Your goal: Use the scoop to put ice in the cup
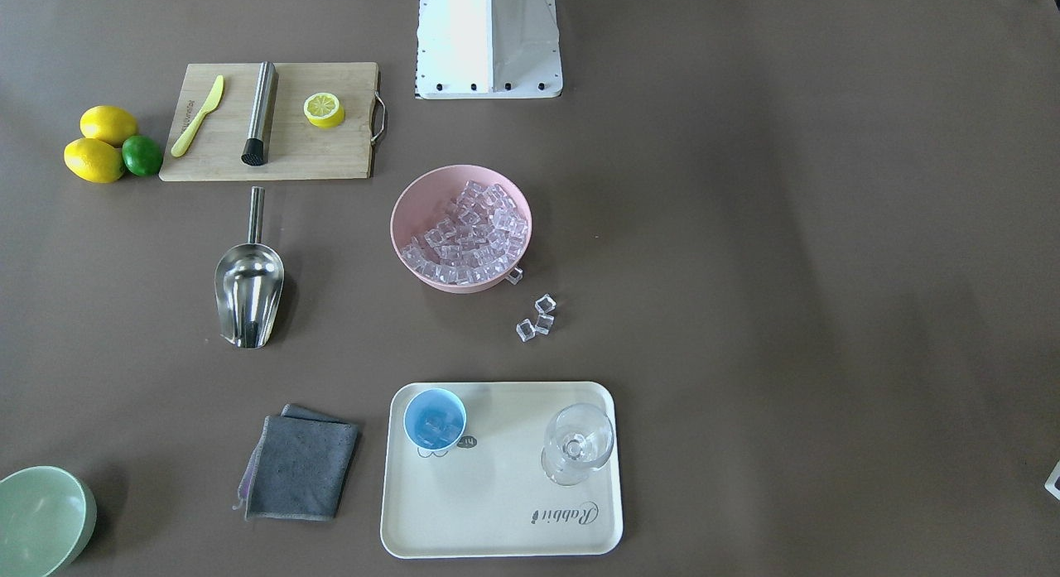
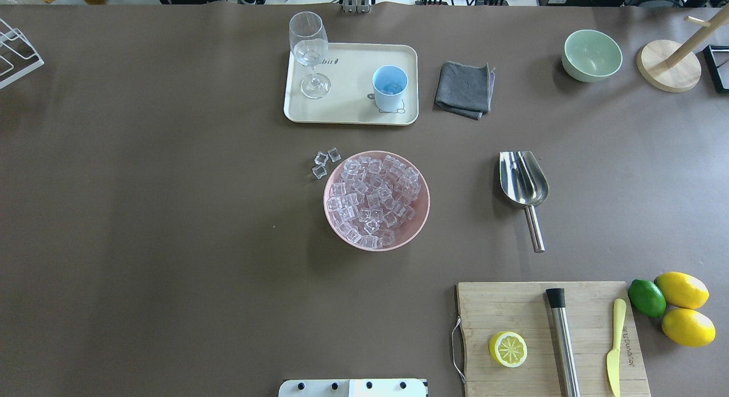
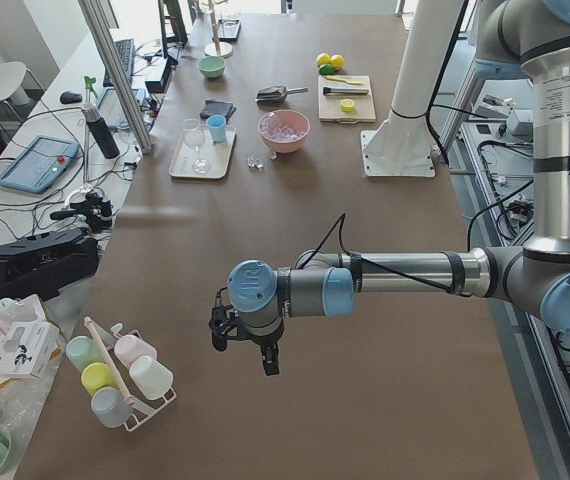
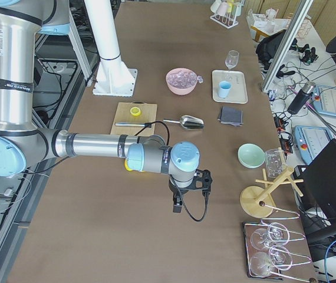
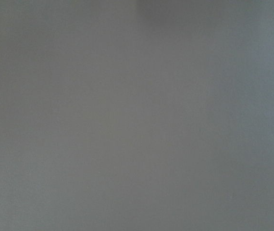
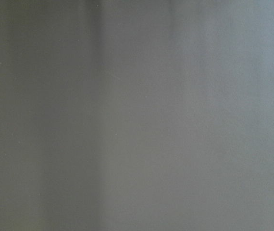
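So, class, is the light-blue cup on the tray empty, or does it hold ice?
Not empty: the cup stands upright on the tray, with a few clear ice cubes at its bottom.

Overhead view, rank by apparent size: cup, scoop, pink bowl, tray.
1. tray
2. pink bowl
3. scoop, about as long as the bowl is wide but far narrower
4. cup

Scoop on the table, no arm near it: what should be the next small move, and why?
Probably move the right hand toward the scoop, aiming at its handle. The scoop lies free on the robot's right side, handle pointing at the robot, and that hand hangs far off. The cup seems to hold only a few cubes.
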